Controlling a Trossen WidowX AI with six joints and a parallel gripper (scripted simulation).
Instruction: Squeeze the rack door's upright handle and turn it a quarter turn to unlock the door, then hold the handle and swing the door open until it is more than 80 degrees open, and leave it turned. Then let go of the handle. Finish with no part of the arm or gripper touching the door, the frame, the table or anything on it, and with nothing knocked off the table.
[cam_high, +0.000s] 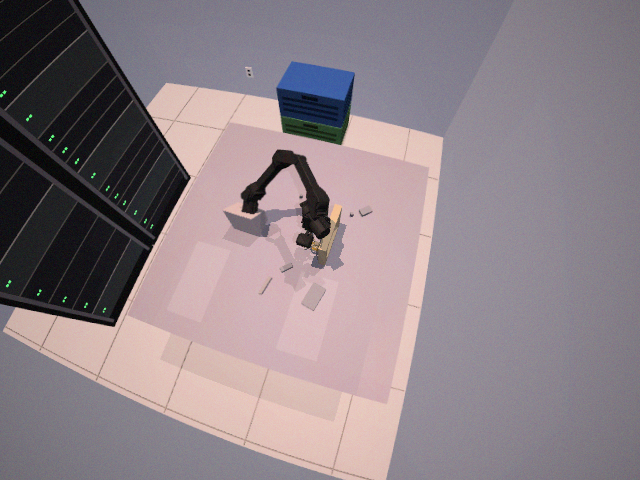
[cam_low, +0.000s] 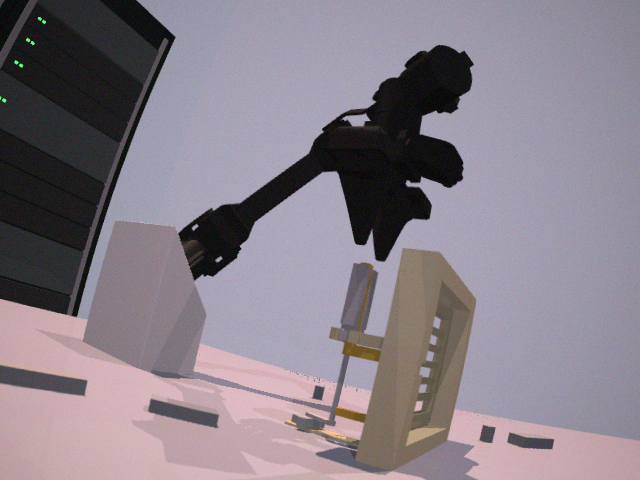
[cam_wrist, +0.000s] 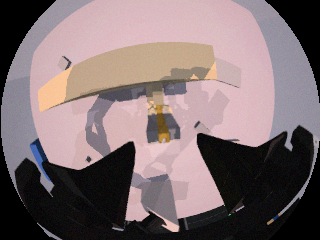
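Note:
The tan rack frame (cam_high: 336, 212) (cam_low: 390, 361) (cam_wrist: 140, 62) stands upright on the pink mat. The slatted door (cam_low: 436, 356) sits in it and looks closed. The upright grey handle (cam_low: 356, 299) (cam_wrist: 172, 125) with a yellow stripe stands on brackets at the frame's side facing the arm's base; a thin rod hangs below it. My gripper (cam_low: 371, 251) (cam_wrist: 166, 142) is open and empty, pointing down just above the handle's top. In the wrist view the handle's top shows between and slightly beyond the two fingertips, not touched. In the top view the arm hides part of the frame.
The arm's grey base block (cam_high: 245, 222) (cam_low: 129, 294) stands across from the frame. Loose grey pieces include a slab (cam_high: 313, 296), a short bar (cam_high: 286, 267) (cam_low: 183, 412) and a block (cam_high: 365, 210) (cam_low: 530, 441) beyond the frame. Blue crate (cam_high: 316, 80) and dark server cabinets (cam_high: 72, 56) stand farther off.

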